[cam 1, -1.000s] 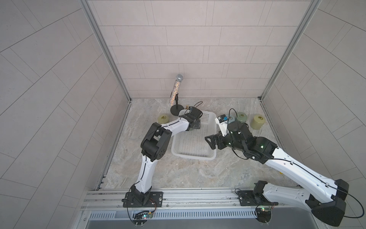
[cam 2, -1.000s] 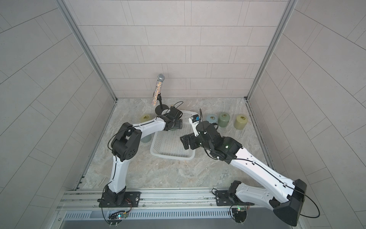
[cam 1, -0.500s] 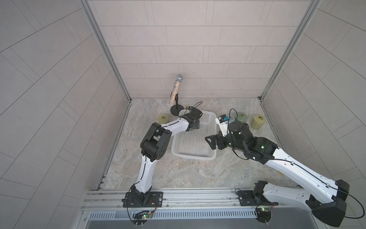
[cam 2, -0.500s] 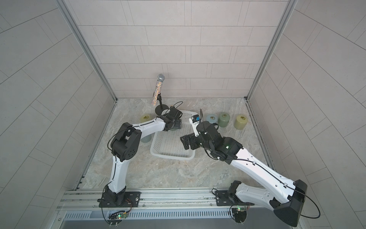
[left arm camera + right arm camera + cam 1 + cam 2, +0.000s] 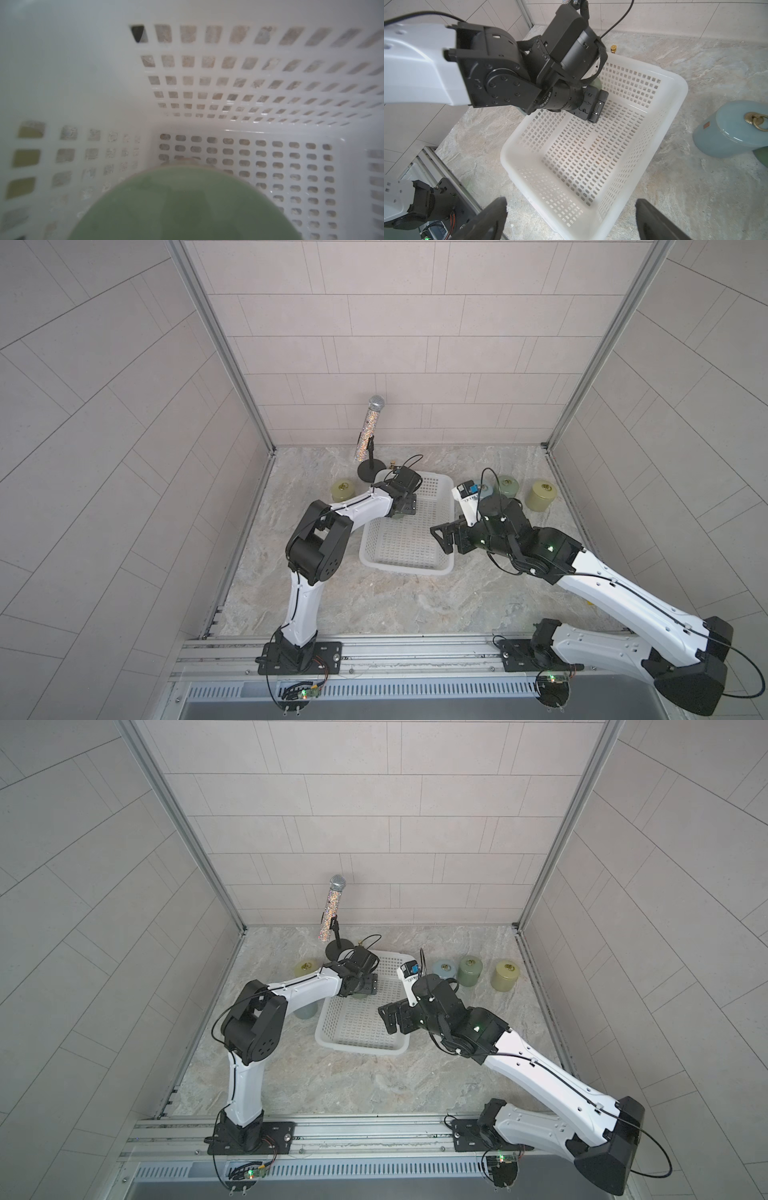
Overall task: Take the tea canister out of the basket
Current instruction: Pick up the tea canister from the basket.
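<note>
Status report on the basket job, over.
Right gripper open, hovering by the basket. Left gripper down in the basket's far corner at the green canister, jaws hidden. Canister not yet out. Nothing seen blocking.

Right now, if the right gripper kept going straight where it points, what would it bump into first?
Probably the basket. The open right gripper points down into it, so its rim or perforated floor comes first; depth is unclear.
</note>
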Action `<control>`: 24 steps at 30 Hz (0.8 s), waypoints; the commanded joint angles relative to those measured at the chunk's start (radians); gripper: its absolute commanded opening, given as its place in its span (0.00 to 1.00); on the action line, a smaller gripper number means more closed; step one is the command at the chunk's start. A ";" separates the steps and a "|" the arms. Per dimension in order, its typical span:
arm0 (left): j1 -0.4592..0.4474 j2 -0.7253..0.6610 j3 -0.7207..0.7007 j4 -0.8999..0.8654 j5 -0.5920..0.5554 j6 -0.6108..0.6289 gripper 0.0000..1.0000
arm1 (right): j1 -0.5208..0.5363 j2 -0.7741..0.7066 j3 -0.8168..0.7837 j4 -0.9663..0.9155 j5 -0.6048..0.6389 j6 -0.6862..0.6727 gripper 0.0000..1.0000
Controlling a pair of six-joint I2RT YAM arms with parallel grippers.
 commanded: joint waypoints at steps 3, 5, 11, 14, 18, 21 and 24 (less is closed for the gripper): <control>-0.010 -0.158 -0.010 -0.018 -0.011 -0.007 0.84 | -0.002 -0.027 -0.021 0.014 0.004 -0.011 1.00; -0.011 -0.197 -0.013 -0.033 -0.010 -0.007 0.84 | -0.002 -0.028 -0.024 0.018 -0.001 -0.012 1.00; -0.011 -0.323 -0.023 -0.094 -0.035 -0.005 0.84 | -0.003 -0.020 -0.021 0.039 -0.022 -0.025 1.00; -0.011 -0.400 -0.049 -0.122 -0.066 0.005 0.84 | -0.002 -0.006 -0.017 0.056 -0.048 -0.030 1.00; -0.009 -0.527 -0.139 -0.117 -0.146 0.009 0.85 | -0.001 0.027 0.006 0.070 -0.080 -0.040 1.00; -0.005 -0.615 -0.198 -0.139 -0.183 0.012 0.85 | 0.000 0.046 0.014 0.095 -0.105 -0.039 1.00; 0.003 -0.691 -0.254 -0.173 -0.216 -0.001 0.85 | 0.004 0.072 0.020 0.119 -0.136 -0.033 1.00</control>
